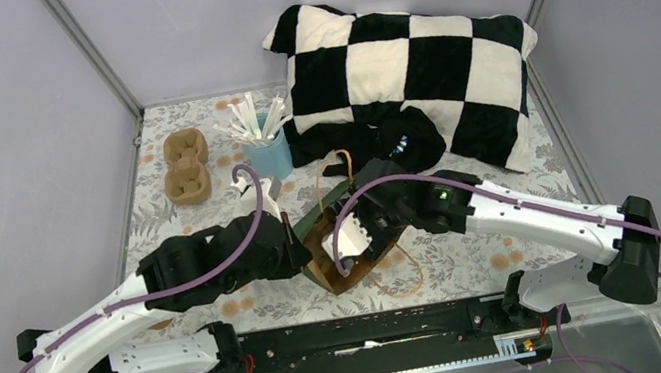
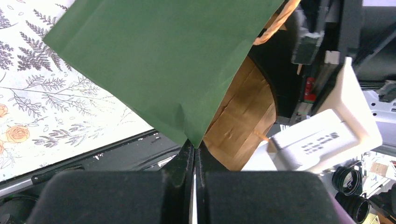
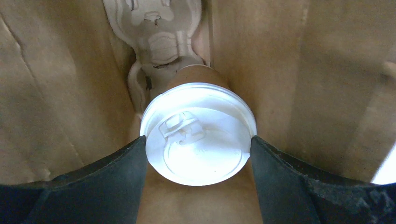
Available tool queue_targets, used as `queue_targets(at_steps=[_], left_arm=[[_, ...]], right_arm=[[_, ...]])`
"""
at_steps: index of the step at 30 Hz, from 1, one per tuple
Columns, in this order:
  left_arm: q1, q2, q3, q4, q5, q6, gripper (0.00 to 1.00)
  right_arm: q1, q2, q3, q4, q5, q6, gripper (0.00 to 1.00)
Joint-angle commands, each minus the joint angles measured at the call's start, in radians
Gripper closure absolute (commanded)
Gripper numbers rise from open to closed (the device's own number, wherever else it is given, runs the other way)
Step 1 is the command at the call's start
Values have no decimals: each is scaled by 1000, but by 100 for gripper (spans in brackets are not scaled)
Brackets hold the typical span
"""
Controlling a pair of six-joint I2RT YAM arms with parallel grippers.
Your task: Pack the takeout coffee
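Note:
The takeout coffee (image 3: pixel 198 135), a brown paper cup under a round white lid, is inside the green bag (image 2: pixel 163 60), between its brown inner walls (image 3: pixel 56 84). My right gripper (image 3: pixel 198 141) reaches into the bag's mouth (image 1: pixel 326 253), and its black fingers (image 3: pixel 126 172) press both sides of the lid. My left gripper (image 2: pixel 195 150) is shut on the bag's green edge and holds it at the left side of the mouth, as the top view also shows (image 1: pixel 293 243). A pale moulded piece (image 3: pixel 159 42) lies deeper in the bag beyond the cup.
A brown pulp cup carrier (image 1: pixel 184 167) lies at the back left. Beside it stands a blue cup of white sticks (image 1: pixel 266 152). A black-and-white checked pillow (image 1: pixel 409 72) fills the back right. The bag's orange handle (image 1: pixel 408 270) loops out over the floral cloth.

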Motion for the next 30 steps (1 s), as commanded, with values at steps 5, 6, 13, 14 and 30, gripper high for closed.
queue_targets(at_steps=[5, 6, 13, 14, 30], left_arm=[[-2, 21, -43, -4, 25, -12, 100], [-2, 23, -44, -5, 24, -10, 100], [-3, 43, -24, -9, 19, 1, 100], [-3, 44, -22, -9, 18, 1, 100], [-2, 66, 34, -58, -20, -6, 100]], right_arm=[[-3, 58, -51, 59, -40, -43, 51], [-2, 62, -56, 59, -40, -40, 51], [-3, 80, -84, 117, 36, -32, 52], [-4, 84, -86, 123, 57, -34, 52], [-58, 135, -136, 318, 16, -30, 52]])
